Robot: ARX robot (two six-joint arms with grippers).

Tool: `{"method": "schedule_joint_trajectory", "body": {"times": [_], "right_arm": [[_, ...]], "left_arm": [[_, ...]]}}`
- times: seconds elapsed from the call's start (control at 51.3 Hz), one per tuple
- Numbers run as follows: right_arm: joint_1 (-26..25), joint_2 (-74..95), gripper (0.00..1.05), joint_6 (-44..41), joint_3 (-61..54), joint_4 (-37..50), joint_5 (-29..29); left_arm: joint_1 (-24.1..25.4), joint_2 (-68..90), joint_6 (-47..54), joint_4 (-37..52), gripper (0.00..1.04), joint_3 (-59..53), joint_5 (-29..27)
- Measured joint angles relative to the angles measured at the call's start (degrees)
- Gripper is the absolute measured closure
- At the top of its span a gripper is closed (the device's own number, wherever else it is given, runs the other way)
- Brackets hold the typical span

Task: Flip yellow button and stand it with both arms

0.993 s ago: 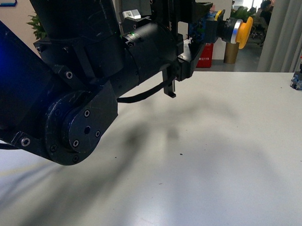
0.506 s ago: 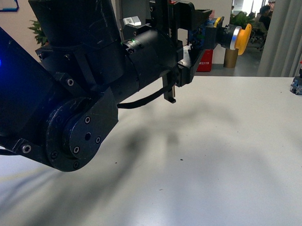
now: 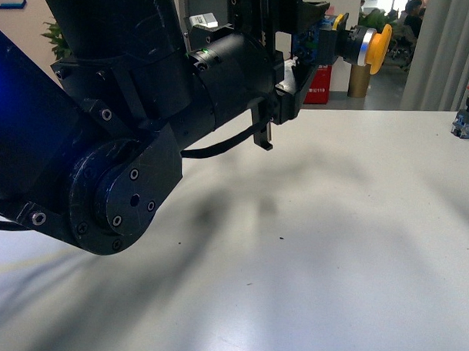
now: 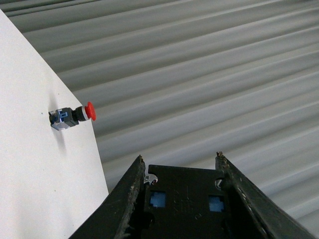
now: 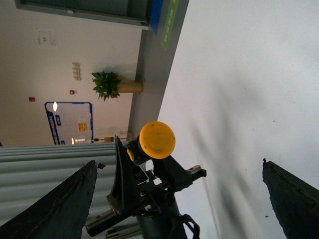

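Yellow button [image 3: 379,47] in left claw [image 3: 314,38], above table [image 3: 360,233]

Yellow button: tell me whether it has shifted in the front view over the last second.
No. The yellow button stays just above and right of the brown cylinder behind it, as it was a second ago; any shift is slight.

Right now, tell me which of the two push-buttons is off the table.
The yellow-capped button, held in the air by the left hand, cap facing sideways. The red-capped button rests on the table, far right.
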Motion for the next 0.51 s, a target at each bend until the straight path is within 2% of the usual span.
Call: {"method": "schedule_joint_trajectory", "body": {"times": [0.506], "right_arm": [[6.03,12.61,0.07,7.82,6.51,4.24,4.74]], "left_arm": [[0.0,0.0,0.0,0.0,0.69,0.0,0.0]]}}
